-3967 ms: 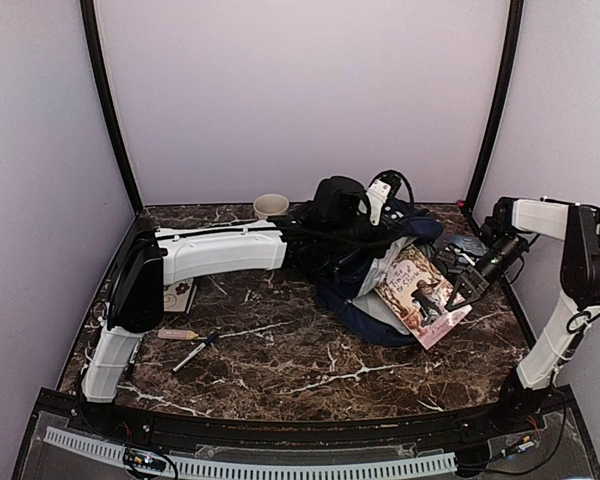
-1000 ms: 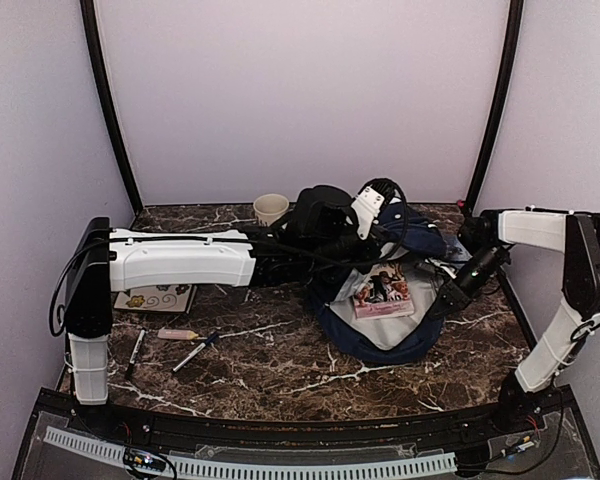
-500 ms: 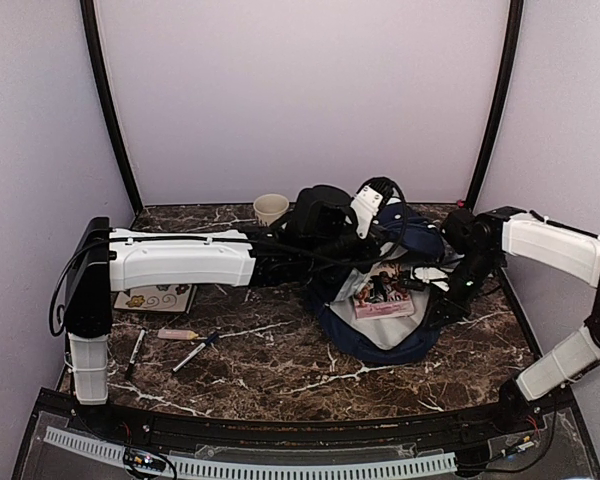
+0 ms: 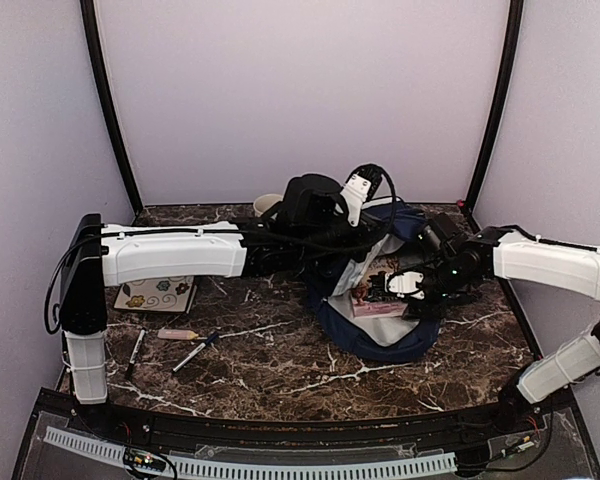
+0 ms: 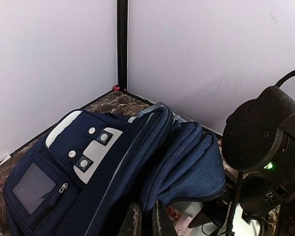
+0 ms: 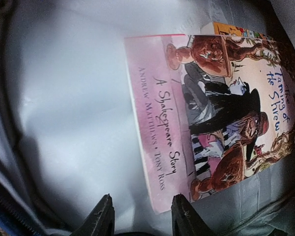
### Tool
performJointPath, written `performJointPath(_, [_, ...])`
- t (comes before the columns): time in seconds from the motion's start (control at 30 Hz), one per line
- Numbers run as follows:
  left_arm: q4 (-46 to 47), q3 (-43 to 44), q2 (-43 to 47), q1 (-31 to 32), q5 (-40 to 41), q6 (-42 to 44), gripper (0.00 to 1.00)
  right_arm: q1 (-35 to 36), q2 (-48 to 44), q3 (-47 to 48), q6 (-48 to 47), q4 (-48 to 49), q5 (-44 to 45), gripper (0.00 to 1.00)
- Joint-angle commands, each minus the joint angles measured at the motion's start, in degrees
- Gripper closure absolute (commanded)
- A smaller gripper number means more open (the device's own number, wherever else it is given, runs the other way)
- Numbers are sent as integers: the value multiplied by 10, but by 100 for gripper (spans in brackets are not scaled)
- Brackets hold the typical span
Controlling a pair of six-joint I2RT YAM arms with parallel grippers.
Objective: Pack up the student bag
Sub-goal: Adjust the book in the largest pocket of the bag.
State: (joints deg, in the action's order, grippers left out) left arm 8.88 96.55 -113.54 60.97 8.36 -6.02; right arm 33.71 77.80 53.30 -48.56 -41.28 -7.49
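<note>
Navy student bag (image 5: 88,167) lies right of centre on the table (image 4: 280,370). The left gripper (image 5: 147,223) pinches its flap up, and the right gripper (image 6: 141,216) hangs spread and empty over the pink book (image 6: 211,113) inside. Best lift out straight, flap held high.

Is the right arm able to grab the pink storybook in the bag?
Probably yes: the storybook lies uncovered in the bag, ahead of the right gripper, jaws open, and the left gripper holds the flap up.

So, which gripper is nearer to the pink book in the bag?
Right. The right gripper hovers open just above the book inside the bag; the left gripper is farther back, pinching the bag's raised flap.
</note>
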Motion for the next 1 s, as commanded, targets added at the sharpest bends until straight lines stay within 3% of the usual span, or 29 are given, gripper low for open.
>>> performJointPath(0.0, [57,1,73,-4,9,-11,100,15,27,-20,-2,110,69,60])
performJointPath(0.47, [55,-28,97,-6,20,-2,100,19,130,14,53,253,154,67])
performJointPath(0.7, [60,-49,111,-6,32,4,100,20,171,28,53,287,156,67])
performJointPath(0.8, [63,-63,114,-7,41,5,100,20,160,39,62,247,151,68])
performJointPath(0.97, [43,-77,106,-16,36,-2,100,25,68,25,21,98,-5,62])
